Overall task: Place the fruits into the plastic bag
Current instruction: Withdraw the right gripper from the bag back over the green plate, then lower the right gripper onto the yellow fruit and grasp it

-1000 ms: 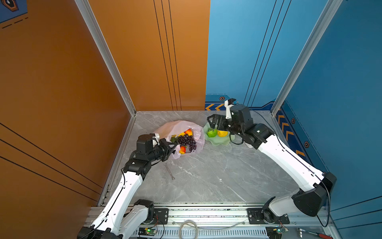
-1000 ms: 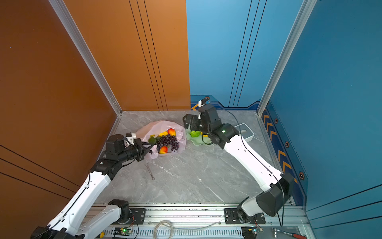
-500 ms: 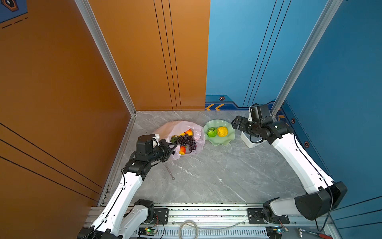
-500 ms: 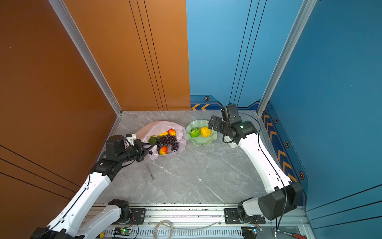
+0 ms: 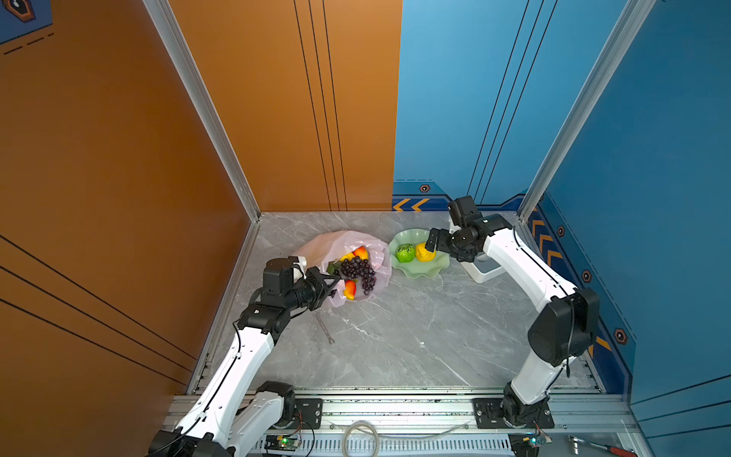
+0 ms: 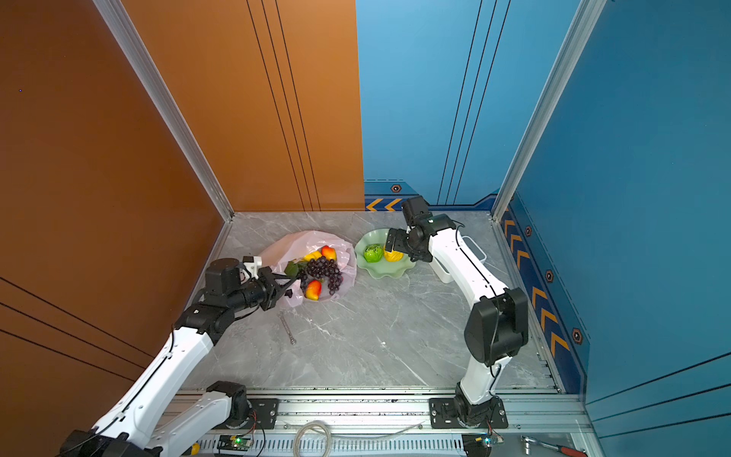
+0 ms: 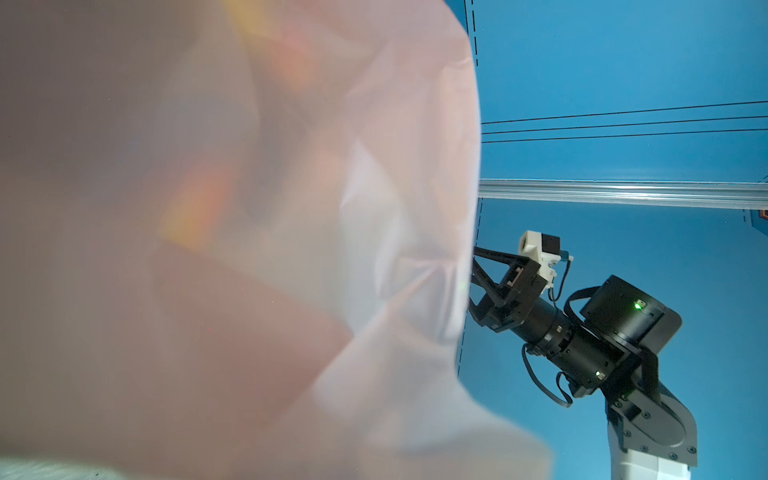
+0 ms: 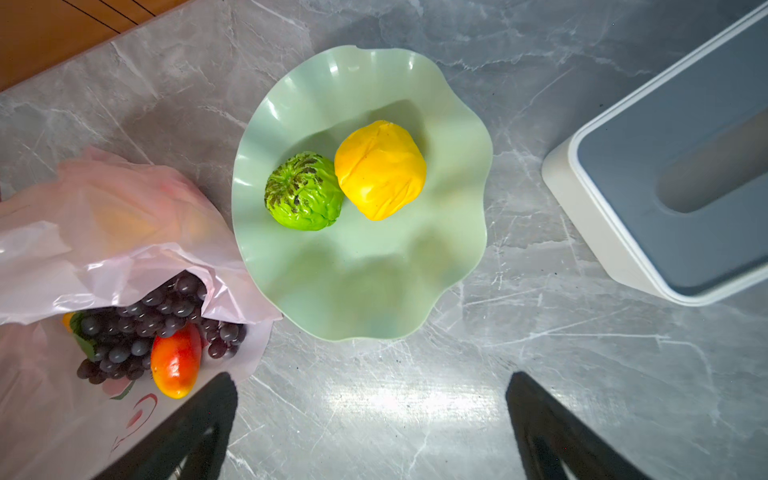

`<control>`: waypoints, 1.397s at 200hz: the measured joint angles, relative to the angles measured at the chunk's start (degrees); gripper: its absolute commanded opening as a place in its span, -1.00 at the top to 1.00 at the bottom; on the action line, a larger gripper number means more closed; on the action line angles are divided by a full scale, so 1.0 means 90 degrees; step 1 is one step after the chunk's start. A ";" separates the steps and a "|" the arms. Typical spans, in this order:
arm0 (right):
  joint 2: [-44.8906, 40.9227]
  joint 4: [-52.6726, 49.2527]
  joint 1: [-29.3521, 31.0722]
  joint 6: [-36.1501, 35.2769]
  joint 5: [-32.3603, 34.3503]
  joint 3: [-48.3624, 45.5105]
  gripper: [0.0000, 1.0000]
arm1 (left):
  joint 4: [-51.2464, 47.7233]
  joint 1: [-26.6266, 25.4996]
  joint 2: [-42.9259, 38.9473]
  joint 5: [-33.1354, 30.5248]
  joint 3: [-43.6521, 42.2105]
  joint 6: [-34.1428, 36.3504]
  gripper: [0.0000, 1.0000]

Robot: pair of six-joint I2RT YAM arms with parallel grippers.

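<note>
The right tool (image 5: 430, 244) has swung back from the box (image 5: 484, 271) to hover over the yellow fruit (image 5: 425, 253) in the dish (image 5: 419, 272) by the back edge of the bench (image 5: 395, 336), jaws wide and empty, so the next pick looks near. The left tool (image 5: 334, 281) stays pinched shut on the rim of the bag (image 5: 336, 246) toward the back left corner, with the grapes (image 5: 358, 269) already inside. A green fruit (image 5: 405, 252) also waits in the dish.

Left hand (image 6: 295, 281) at the plastic bag (image 6: 300, 243) (grapes (image 6: 322, 271) in its mouth), right hand (image 6: 391, 248) over the green dish (image 6: 379, 273).
</note>
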 measured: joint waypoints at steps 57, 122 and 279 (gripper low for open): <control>0.1292 -0.0083 0.0063 -0.0340 0.0015 0.1015 -0.97 | -0.0024 0.0002 0.0078 0.0000 0.0000 0.0000 1.00; 0.2635 -0.0328 0.0104 -0.1042 0.0505 0.1970 -0.82 | -0.0214 0.0119 0.0175 0.0005 0.0015 0.0100 1.00; 0.3597 -0.0420 0.0121 -0.1285 0.0971 0.2807 -0.54 | -0.0559 0.0294 0.0243 0.0053 0.0129 0.0240 1.00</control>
